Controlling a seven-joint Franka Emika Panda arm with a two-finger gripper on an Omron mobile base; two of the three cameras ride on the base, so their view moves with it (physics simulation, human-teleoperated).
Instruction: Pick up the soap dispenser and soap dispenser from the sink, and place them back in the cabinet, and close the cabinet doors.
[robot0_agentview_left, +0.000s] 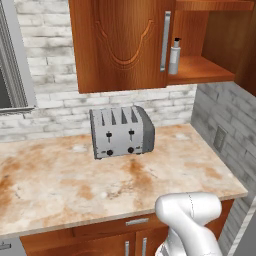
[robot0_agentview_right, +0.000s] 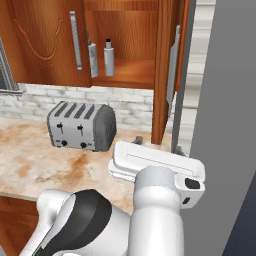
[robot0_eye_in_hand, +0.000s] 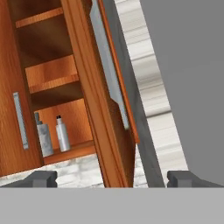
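Facing the right cabinet door (robot0_eye_in_hand: 114, 100), the gripper (robot0_eye_in_hand: 113, 178) stands open and empty. Both soap dispensers (robot0_eye_in_hand: 52, 134) sit inside the cabinet (robot0_eye_in_hand: 52, 78), left of that door. Risk: fingers slipping off its edge-on handle (robot0_eye_in_hand: 109, 70).

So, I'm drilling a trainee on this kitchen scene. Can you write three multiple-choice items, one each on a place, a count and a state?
1. Where do the soap dispensers stand?
A. in the sink
B. on the cabinet's bottom shelf
C. on the counter

2. How many slots does the toaster have on top?
A. two
B. four
C. six

3. How does the right cabinet door stand?
A. open
B. shut
C. removed

Answers:
1. B: both bottles stand side by side inside the cabinet.
2. B: four slots show on its top.
3. A: it swings outward, with the gripper in front of its edge.
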